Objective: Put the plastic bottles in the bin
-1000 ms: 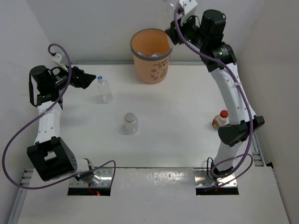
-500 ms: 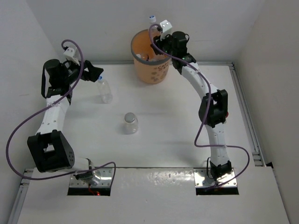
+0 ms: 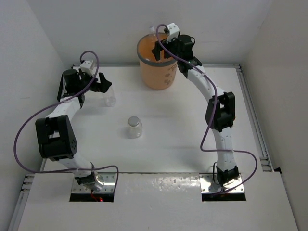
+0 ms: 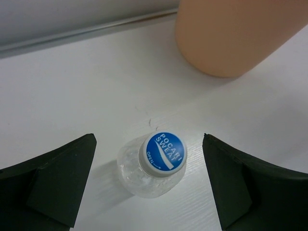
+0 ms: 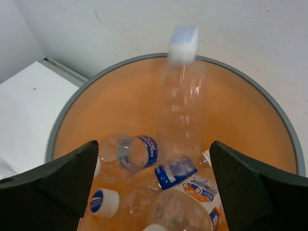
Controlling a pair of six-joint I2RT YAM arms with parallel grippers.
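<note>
Sitting at the far edge of the white table (image 3: pixel 183 125) against the white back wall (image 3: pixel 110 29), the bin (image 3: pixel 156 72) holds several plastic bottles (image 5: pixel 144 154) under the wide-open right end effector (image 5: pixel 154 154), while the open left end effector (image 4: pixel 148 142) straddles a blue-capped bottle (image 4: pixel 162 153) without touching, 1 clear bottle (image 3: pixel 134 127) standing mid-table

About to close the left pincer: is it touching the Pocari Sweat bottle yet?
Apart. Left wrist view: the open left pincer straddles the Pocari Sweat bottle, with a clear gap at each finger.
</note>
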